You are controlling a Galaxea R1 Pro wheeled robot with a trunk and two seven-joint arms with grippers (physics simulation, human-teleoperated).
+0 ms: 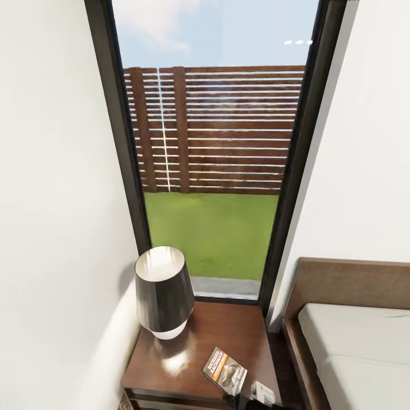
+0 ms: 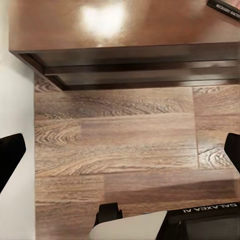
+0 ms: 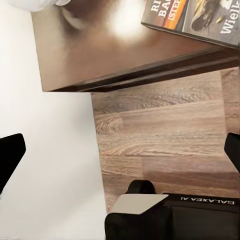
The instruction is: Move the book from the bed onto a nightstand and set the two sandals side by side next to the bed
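Book lies flat on the nightstand, both hands spread and empty.

A dark-shaded lamp (image 1: 163, 296) stands at the back left corner of the nightstand (image 1: 182, 364); the book (image 1: 225, 369) rests near its front right edge, cover lettering only partly legible. "GALAXEA AI" reads on the robot's body. Left hand (image 2: 120, 150) and right hand (image 3: 120, 150) hang wide open over the floor (image 2: 120, 145). The bed (image 1: 353, 353) lies rightmost.
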